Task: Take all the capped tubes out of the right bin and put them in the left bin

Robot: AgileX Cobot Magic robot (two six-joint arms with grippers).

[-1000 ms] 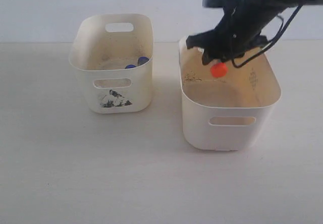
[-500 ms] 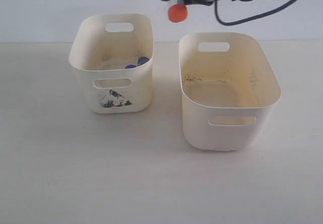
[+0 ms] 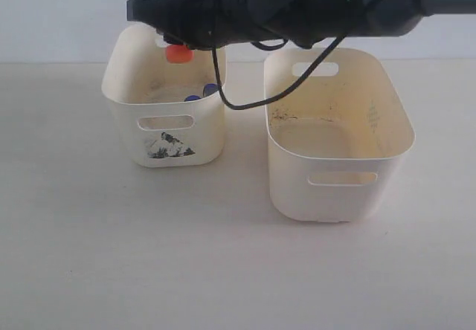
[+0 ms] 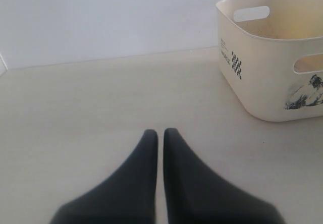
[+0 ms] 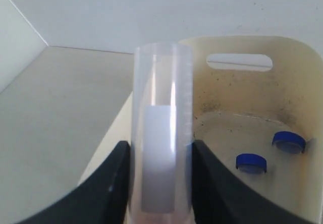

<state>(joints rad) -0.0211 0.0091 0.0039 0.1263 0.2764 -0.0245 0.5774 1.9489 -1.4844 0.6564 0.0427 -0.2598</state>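
Note:
My right gripper (image 3: 178,44) reaches across the middle and hangs over the left bin (image 3: 119,103), the smaller cream bin with the black picture. It is shut on the orange-red-capped tube (image 3: 177,53); the clear body of that tube (image 5: 161,148) stands between the two black fingers, and my right gripper (image 5: 160,148) looks down into the left bin (image 5: 303,82). Two blue-capped tubes (image 3: 202,92) lie on the bin floor, one blue cap (image 5: 251,162) beside another blue cap (image 5: 288,141). The right bin (image 3: 394,114) holds no tube. My left gripper (image 4: 157,133) is shut on nothing, low over the table.
The left bin (image 4: 262,67) stands off to one side in the left wrist view, with bare tabletop between it and the fingers. A black cable (image 3: 253,99) loops down from the right arm between the two bins.
The right arm has lifted the orange-red-capped tube out of the right bin and carried it leftward, across the gap between the bins to over the left bin. The blue-capped tubes have not moved.

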